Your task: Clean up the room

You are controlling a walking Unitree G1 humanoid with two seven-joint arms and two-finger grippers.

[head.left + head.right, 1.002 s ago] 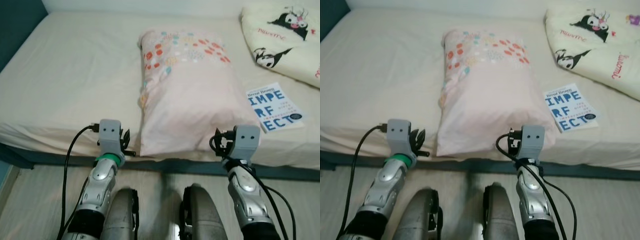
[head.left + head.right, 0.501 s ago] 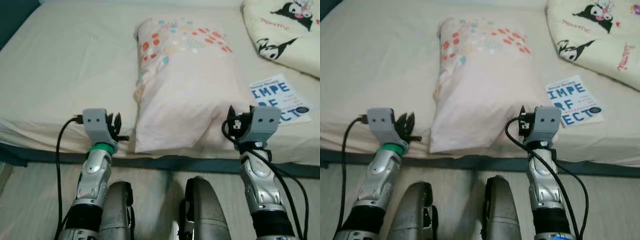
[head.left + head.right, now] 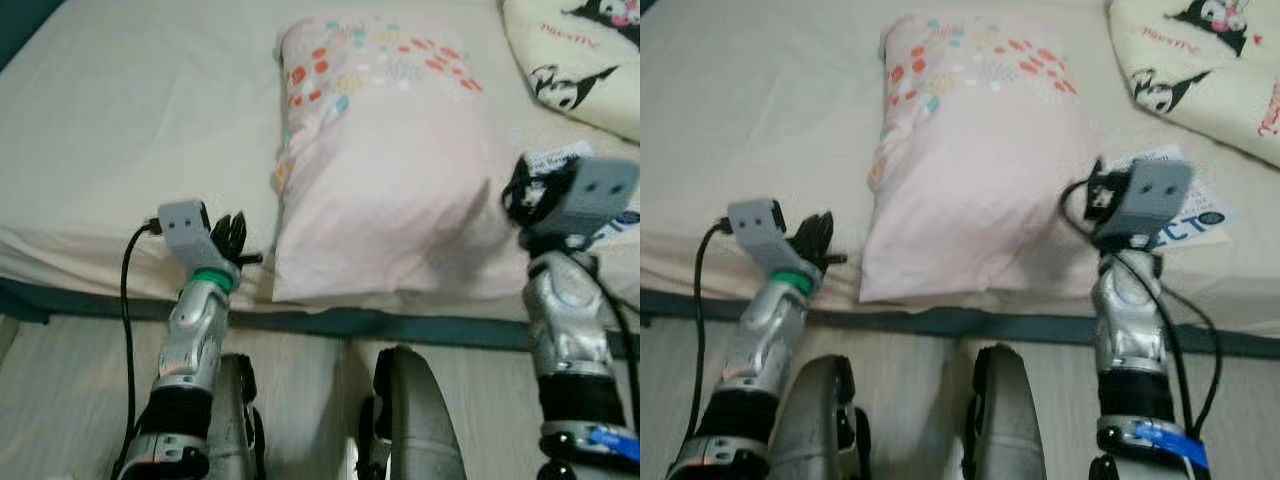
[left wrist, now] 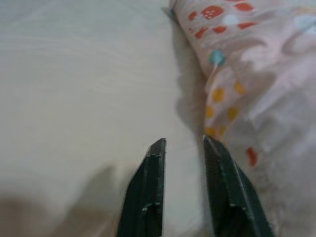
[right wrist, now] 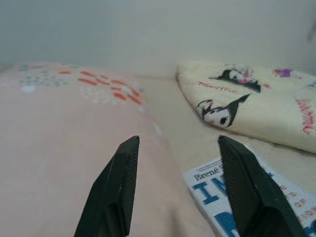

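A pink pillow with coloured dots lies lengthwise on the bed, its near end at the bed's front edge. My left gripper hovers just left of the pillow's near left corner; in the left wrist view it is open, nothing between its fingers, the pillow's edge beside it. My right gripper is open and raised at the pillow's right side, over a white book with blue letters. My right wrist partly hides the book in the eye views.
A cream blanket with cartoon prints lies at the bed's far right. The bed's dark frame runs along the front, with pale wooden floor below and my two legs close to it.
My right arm has risen and swung right, now covering part of the book. The left gripper has edged forward, away from the pillow's corner. The camera has also shifted forward.
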